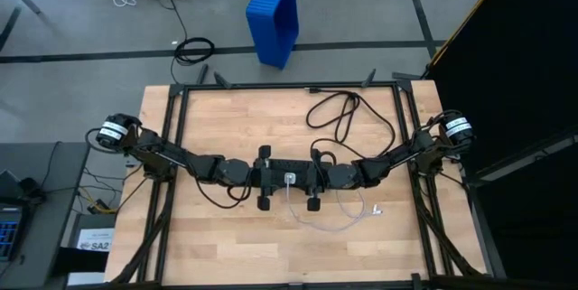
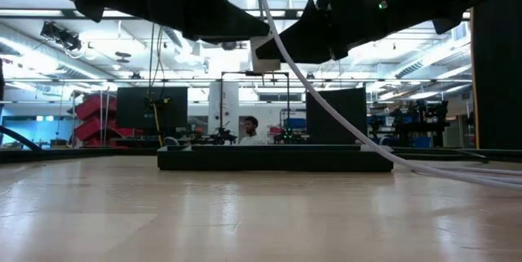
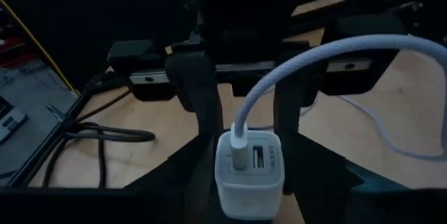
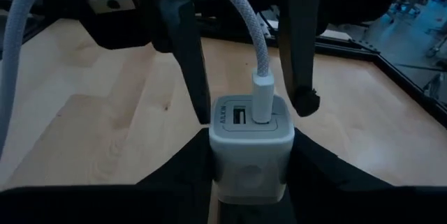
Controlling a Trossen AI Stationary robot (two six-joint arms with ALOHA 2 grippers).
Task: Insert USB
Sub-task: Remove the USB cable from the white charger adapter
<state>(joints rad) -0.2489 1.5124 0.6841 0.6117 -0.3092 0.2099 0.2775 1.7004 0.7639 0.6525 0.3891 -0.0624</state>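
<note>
A small white charger block (image 1: 289,180) hangs in the air at the table's middle, port face up, above the long black power strip (image 2: 261,160). The white USB cable (image 3: 314,56) has its plug (image 4: 262,98) seated in one of the block's two ports. From there it arches up and trails to a loose loop on the table (image 1: 339,222), ending in a free plug (image 1: 377,209). My right gripper (image 4: 251,137) is shut on the block. My left gripper (image 3: 248,147) is open, its fingers (image 4: 304,77) standing on either side of the plug without touching it. My right gripper pinches the charger block by two opposite side walls (image 4: 216,147), below the port face. Its fingers (image 3: 195,91) come in from the table's right, slanting slightly down. The block is lifted clear of the table and sits upright, ports facing up.
A thick black cord (image 1: 348,114) lies looped on the table's far right part and runs to the power strip. The black frame rails (image 1: 176,145) line the table's left and right sides. Bare wood shows on the near half (image 1: 226,245). A blue bin (image 1: 274,14) stands on the floor beyond.
</note>
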